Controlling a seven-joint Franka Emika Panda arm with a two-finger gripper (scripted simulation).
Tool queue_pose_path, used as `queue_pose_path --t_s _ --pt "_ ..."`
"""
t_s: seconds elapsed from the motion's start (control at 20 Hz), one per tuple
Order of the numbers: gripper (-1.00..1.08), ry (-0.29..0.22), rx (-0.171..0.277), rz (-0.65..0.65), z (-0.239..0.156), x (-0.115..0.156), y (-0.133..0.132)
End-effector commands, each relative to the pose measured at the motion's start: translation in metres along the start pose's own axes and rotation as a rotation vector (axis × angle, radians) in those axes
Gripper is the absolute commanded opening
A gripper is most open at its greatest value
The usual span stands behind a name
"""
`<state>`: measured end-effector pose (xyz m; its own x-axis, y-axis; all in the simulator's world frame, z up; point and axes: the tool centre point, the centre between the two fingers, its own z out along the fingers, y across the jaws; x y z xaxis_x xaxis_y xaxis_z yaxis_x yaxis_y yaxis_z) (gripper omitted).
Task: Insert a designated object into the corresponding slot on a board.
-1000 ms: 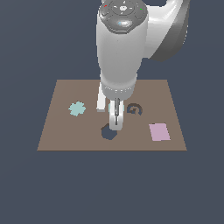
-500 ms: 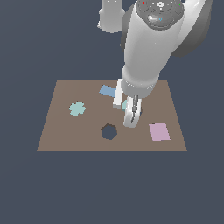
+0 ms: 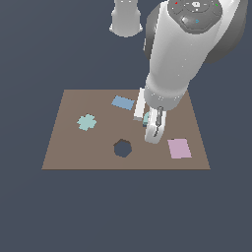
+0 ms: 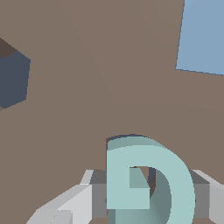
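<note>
The gripper (image 3: pixel 149 123) pinches the teal spiral (image 4: pixel 146 181) between its fingers, low over the brown board (image 3: pixel 74 147), between the blue rectangle (image 3: pixel 122 103) and pink square (image 3: pixel 179 148).

Even flat light, sharp, no shadows

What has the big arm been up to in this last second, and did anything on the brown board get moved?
The arm swung toward the exterior view's right, so the claw left the dark polygonal hole and now covers the G-shaped slot seen earlier. The teal spiral piece sits between its fingers. The cross piece, blue rectangle, pink square and board stayed put.
</note>
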<state>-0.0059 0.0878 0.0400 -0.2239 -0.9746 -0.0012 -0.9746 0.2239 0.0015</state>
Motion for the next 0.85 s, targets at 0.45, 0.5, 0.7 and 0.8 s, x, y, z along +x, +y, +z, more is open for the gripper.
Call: queue_pose_path --t_s 0.45,0.5,0.7,0.8 --pt "1.0 0.0 0.0 0.006 0.0098 -0.0012 -0.0011" --pt "1.0 0.0 0.0 0.006 0.0098 -0.0012 -0.0011" --pt "1.0 0.0 0.0 0.006 0.0098 -0.0012 -0.0011" --pt "1.0 0.0 0.0 0.006 0.0098 -0.0012 -0.0011"
